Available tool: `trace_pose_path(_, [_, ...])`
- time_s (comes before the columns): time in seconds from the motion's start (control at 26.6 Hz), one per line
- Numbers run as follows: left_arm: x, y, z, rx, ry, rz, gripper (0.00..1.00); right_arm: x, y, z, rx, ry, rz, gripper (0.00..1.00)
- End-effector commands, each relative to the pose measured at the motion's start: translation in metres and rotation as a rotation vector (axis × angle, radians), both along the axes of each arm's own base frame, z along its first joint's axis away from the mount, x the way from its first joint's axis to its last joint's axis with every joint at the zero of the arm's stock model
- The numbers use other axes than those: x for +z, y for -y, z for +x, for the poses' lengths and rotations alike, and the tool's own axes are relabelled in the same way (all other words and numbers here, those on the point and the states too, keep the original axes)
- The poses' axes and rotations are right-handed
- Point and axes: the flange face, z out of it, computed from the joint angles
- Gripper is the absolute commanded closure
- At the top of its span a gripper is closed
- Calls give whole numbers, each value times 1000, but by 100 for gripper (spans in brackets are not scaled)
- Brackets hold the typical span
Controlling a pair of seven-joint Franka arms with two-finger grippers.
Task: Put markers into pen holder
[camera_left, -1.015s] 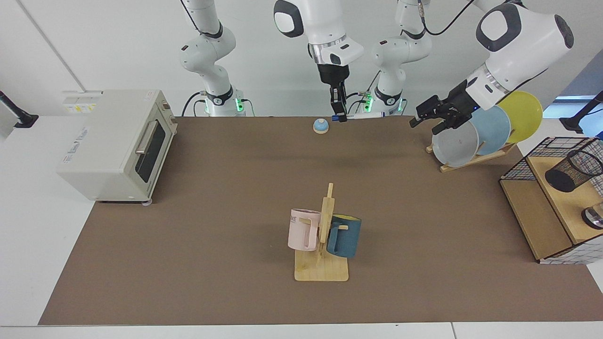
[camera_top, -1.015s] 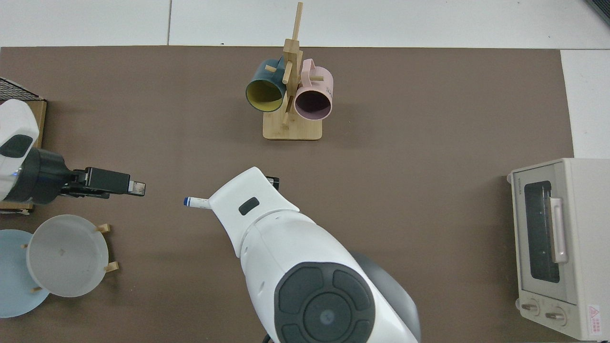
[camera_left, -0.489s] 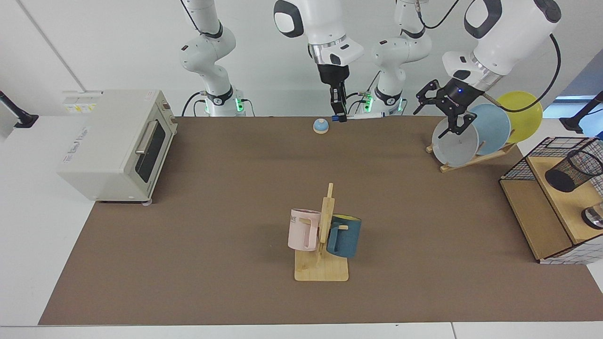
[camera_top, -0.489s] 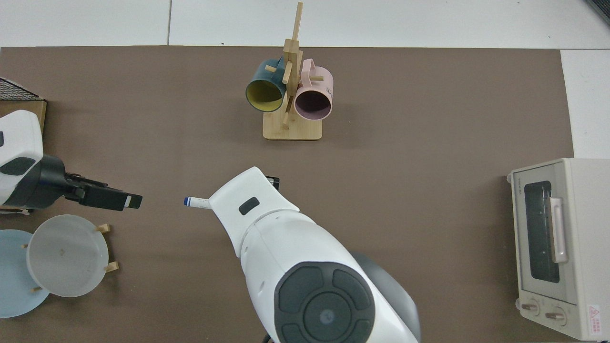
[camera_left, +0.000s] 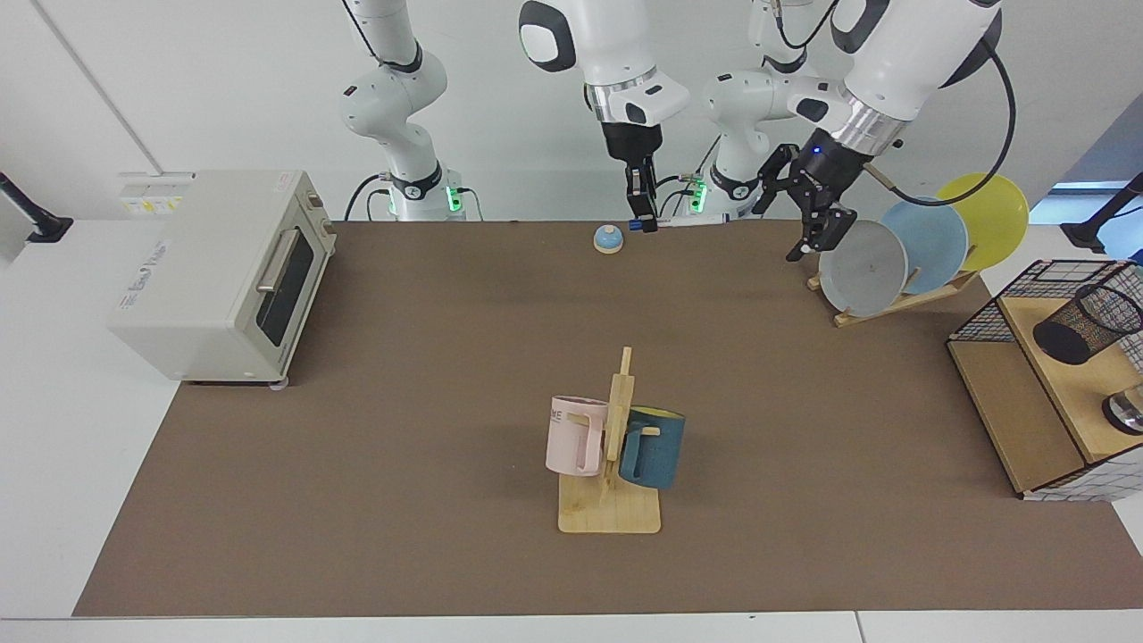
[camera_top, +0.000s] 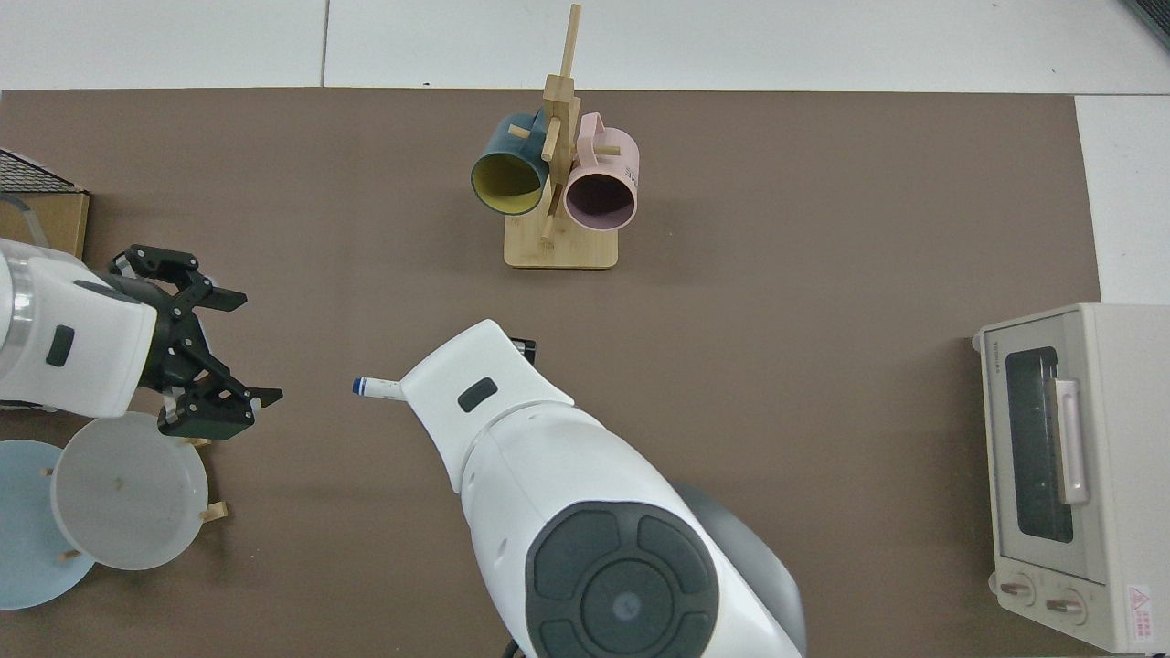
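The marker is held level above the far edge of the bench, its dark blue cap pinched in the right tool, which points down at a slight tilt and is closed on that capped end; the white barrel sticks out sideways toward the other arm, and from above only the barrel's blue-tipped end shows past the arm's white body. Holding it by one end and level looks like an offer for a hand-over, since the pen holder stands upright on the wooden shelf inside a wire basket frame at the side where the left arm stands, well apart from the marker. The left tool hangs near the free end of the barrel, just beside the grey plate in the plate rack, with its fingers spread wide and nothing between them, apparently ready to take the barrel. A small blue bell sits on the bench just beside the right tool. The mug stand, with its pink and blue mugs, and the toaster oven sit clear of this exchange.
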Motion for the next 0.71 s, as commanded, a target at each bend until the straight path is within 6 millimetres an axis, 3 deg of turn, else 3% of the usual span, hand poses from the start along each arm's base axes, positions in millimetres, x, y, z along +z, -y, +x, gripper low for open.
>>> trace_pose_path(0.0, [4,42,-14,-166,66,20,0,1,-3,3,-29,8,12,100])
trace_pose_path(0.53, [-12,74,-41,-251,60,42,4,1,-4,3,-28,7,13,100])
trace_pose_path(0.6, [-12,77,-43,-258,56,44,18,2,-4,3,-28,8,14,100])
trace_pose_path(0.64, [-12,78,-44,-258,55,45,32,1,-4,3,-28,7,13,100])
trace_pose_path(0.68, [-11,78,-45,-253,54,46,57,1,-4,3,-28,7,13,100])
